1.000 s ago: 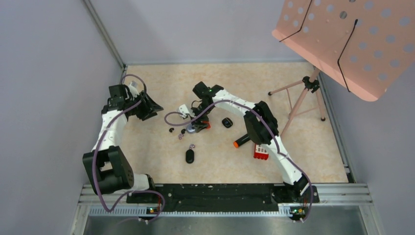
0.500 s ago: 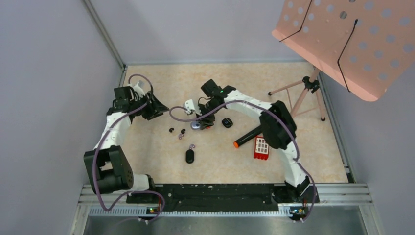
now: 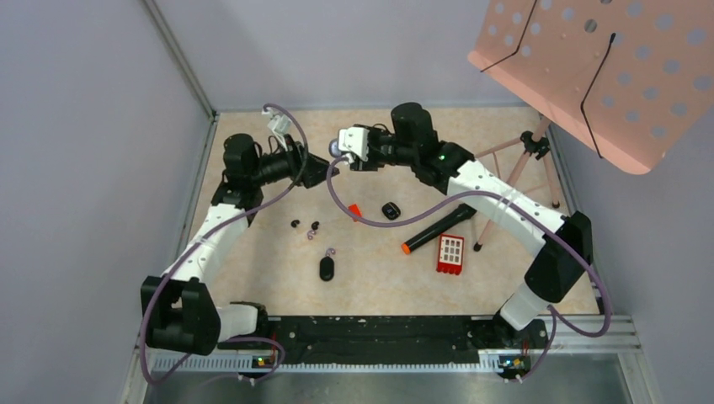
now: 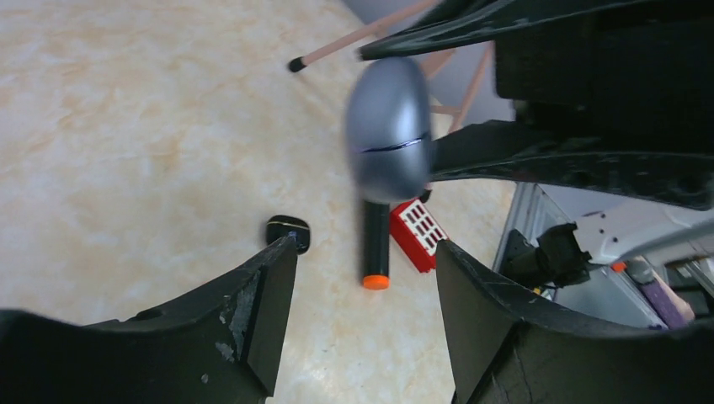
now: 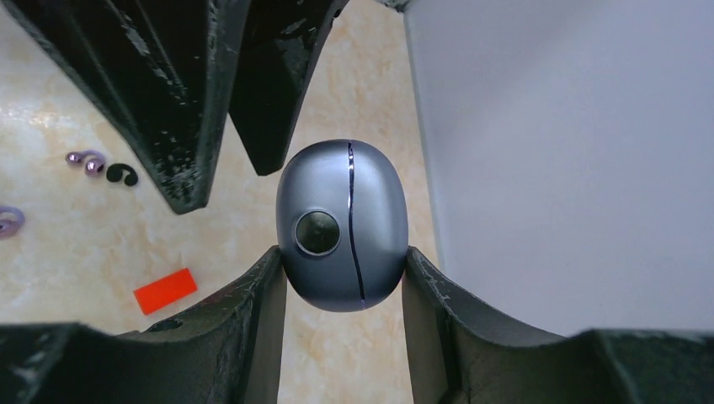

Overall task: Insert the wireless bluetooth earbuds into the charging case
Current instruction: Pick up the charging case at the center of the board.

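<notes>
The bench [image 3: 253,261] has a beige top with a marble pattern. Pale grey walls stand on the left and at the far side, and a metal rail [image 3: 379,341] runs along the near edge. At the far right a pink plate with round holes [image 3: 606,67] stands on a thin tripod [image 3: 526,160].

The right arm [image 3: 505,198] reaches to the far middle. The right jaws pinch the grey charging case [image 5: 343,210] from 2 sides and hold it in the air above the bench. The case is closed, with a thin seam and a dark round spot on its face. The left arm [image 3: 215,227] points at the case from the left. The left jaws are spread, with nothing between them, just beside the case.

The earbuds [image 3: 315,225], a few tiny buds in black and pale purple, lie loose on the bench, nearer than the case and to its left. Near them are a black fob [image 3: 327,268] and a small red piece [image 3: 354,209]. To the right lie a black marker with an orange end [image 3: 436,228] and a red block [image 3: 450,253] with a white grid. Its marks are too small to read.
</notes>
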Motion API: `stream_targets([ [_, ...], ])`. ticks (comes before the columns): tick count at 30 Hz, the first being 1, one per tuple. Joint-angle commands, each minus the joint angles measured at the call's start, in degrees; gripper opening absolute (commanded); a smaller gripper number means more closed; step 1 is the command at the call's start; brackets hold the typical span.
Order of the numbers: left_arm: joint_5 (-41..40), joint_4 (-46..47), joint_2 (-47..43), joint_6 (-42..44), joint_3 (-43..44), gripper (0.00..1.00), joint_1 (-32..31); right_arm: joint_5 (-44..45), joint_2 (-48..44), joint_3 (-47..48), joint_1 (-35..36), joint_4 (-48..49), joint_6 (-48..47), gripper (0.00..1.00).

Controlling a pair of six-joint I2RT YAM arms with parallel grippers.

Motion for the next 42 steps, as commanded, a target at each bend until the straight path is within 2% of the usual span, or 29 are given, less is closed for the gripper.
stream_targets([
  [1, 5.67, 8.42, 1.05, -1.26, 2.81, 0.67, -3.34, 5.20, -1.87, -3.20, 1.17, 4.37, -1.89, 0.26],
  [9, 3.81, 10.05, 4.25, -4.01, 5.44, 0.62, -5.73, 5.36, -4.41, -5.52, 1.62, 6.62, -2.73, 0.26],
  [10, 3.51, 10.04, 2.23, -4.28, 5.66, 0.62, -5.73, 5.09, -4.96, -6.19, 1.68, 7.26, -2.84, 0.26],
  [12, 2.83, 9.94, 5.18, -5.13, 6.07, 0.62, -5.73, 4.83, -6.06, -7.31, 1.84, 8.34, -2.76, 0.26],
  [22, 0.58, 11.10, 7.29, -7.82, 6.42, 0.62, -5.73, 3.16, -7.50, -8.52, 2.07, 8.36, -2.37, 0.25],
  [30, 2.74, 13.77, 7.93, -8.70, 6.36, 0.49, -5.73, 2.85, -7.10, -8.43, 2.26, 7.24, -2.86, 0.25],
  [39, 4.52, 16.31, 8.54, -10.68, 6.26, 0.53, -5.73, 2.41, -6.15, -7.91, 2.31, 6.63, -3.04, 0.25],
  [40, 4.53, 16.43, 8.64, -10.72, 6.32, 0.52, -5.73, 2.41, -6.01, -7.87, 2.28, 6.61, -3.11, 0.25],
  [42, 4.90, 16.84, 8.93, -10.87, 6.48, 0.42, -5.73, 2.24, -6.03, -7.82, 2.32, 6.35, -3.30, 0.26],
])
